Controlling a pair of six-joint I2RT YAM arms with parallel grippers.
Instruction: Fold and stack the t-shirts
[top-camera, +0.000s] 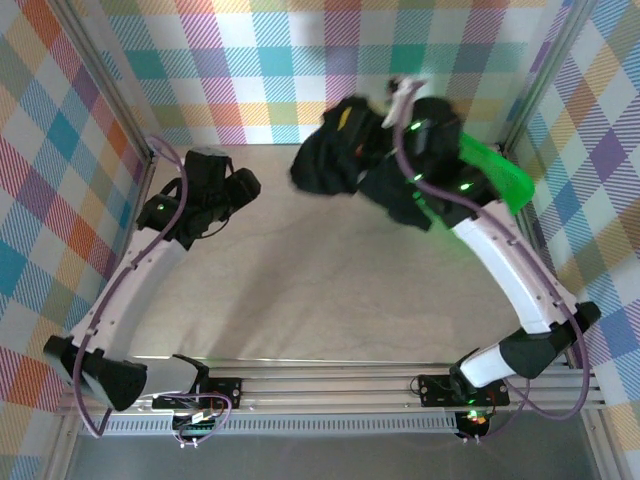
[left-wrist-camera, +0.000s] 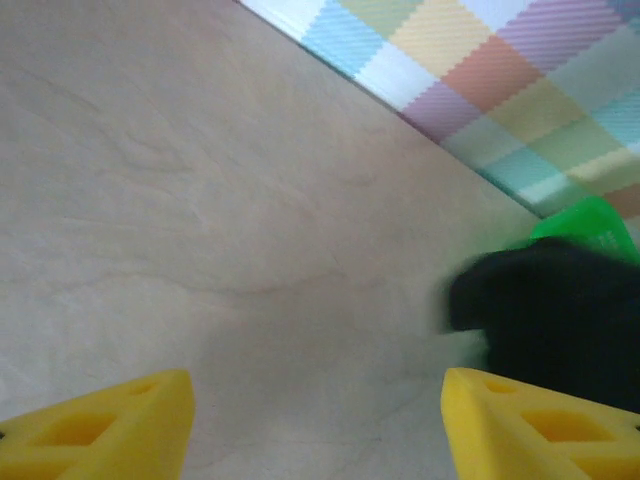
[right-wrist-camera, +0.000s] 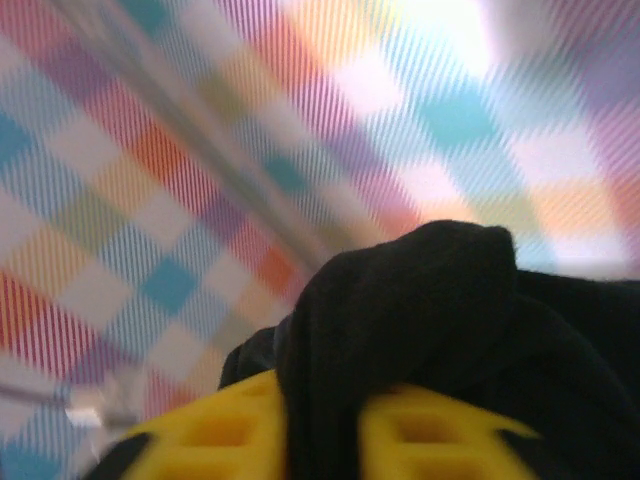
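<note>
Where the table (top-camera: 300, 290) meets the checked wall (top-camera: 300, 60), a green basket (top-camera: 500, 178) sits at 2 o'clock, partly hidden behind the right arm (top-camera: 500, 260); the black t-shirt (top-camera: 335, 155) is a crumpled, bunched mass at 1 o'clock, just beside the basket; the right gripper (right-wrist-camera: 325, 425) pinches a fold between its yellow fingers (right-wrist-camera: 220, 435); the left gripper (left-wrist-camera: 318, 390), at 10 o'clock, stands wide and holds nothing.
</note>
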